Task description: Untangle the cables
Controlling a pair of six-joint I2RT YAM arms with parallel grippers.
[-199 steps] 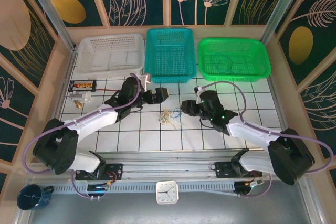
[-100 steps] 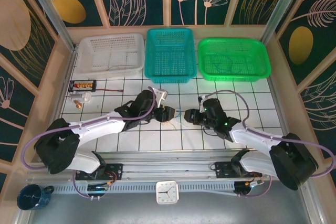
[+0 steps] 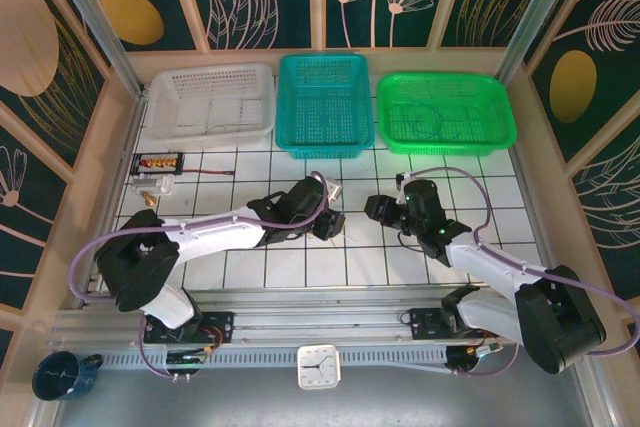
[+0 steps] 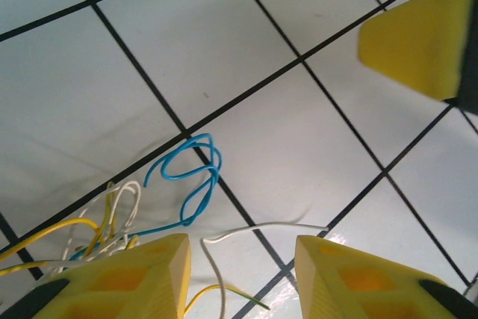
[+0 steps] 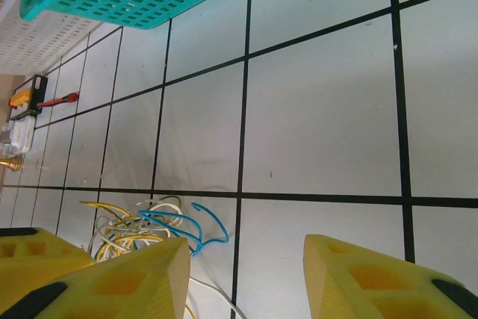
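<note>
The cables lie in a small knot on the white tiled table: a blue loop, a loose white wire and yellow strands. My left gripper hangs open just above them, with the white wire running between its yellow pads. In the top view the left gripper covers most of the knot. My right gripper faces it from the right, open and holding nothing. In the right wrist view the cables lie beside the left pad of the right gripper.
Three baskets stand along the back: white, teal and green, the green one holding thin wires. A red wire with a small connector board lies at the far left. Open tiles spread to the right of the knot.
My left gripper has swung right and nearer, from behind the knot to right over it. My right gripper drew back a little to the right.
</note>
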